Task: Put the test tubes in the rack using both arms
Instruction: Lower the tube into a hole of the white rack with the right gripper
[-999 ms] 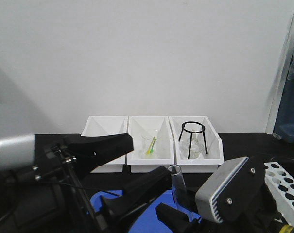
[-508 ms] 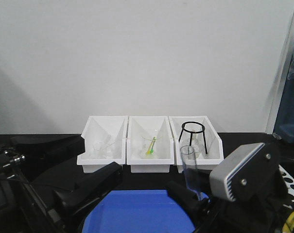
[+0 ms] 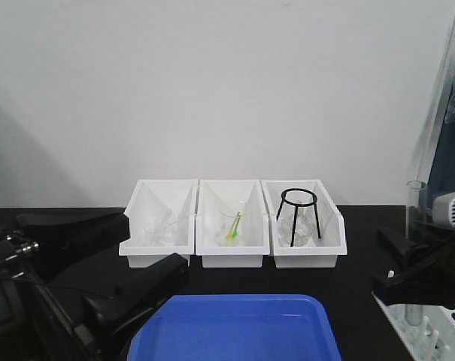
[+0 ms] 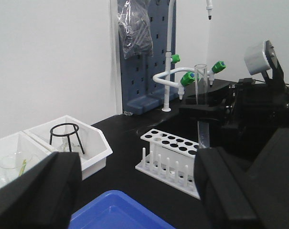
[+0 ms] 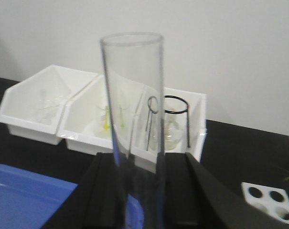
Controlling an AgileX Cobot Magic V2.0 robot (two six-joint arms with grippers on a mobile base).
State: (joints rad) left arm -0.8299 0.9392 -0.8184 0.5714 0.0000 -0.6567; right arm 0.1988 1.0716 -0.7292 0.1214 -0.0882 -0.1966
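Observation:
My right gripper (image 3: pixel 412 259) is shut on one clear test tube (image 3: pixel 414 218), held upright at the far right just above the white rack (image 3: pixel 438 335). In the right wrist view the tube (image 5: pixel 132 114) stands between the black fingers (image 5: pixel 180 191), and a corner of the rack (image 5: pixel 268 196) shows at lower right. The left wrist view shows the rack (image 4: pixel 175 155) with its peg row, and the tube (image 4: pixel 200 93) above its far end. My left gripper (image 3: pixel 156 242) is open and empty at lower left, by the blue tray (image 3: pixel 235 331).
Three white open-fronted bins (image 3: pixel 233 259) stand at the back; the right one holds a black wire tripod (image 3: pixel 296 214), the middle one a beaker with a green stick (image 3: pixel 233 226). A blue pegboard and a white tap (image 4: pixel 169 71) stand behind the rack.
My right arm has carried the tube to the right, from over the blue tray to above the rack. My left arm has drawn back to the left and lower.

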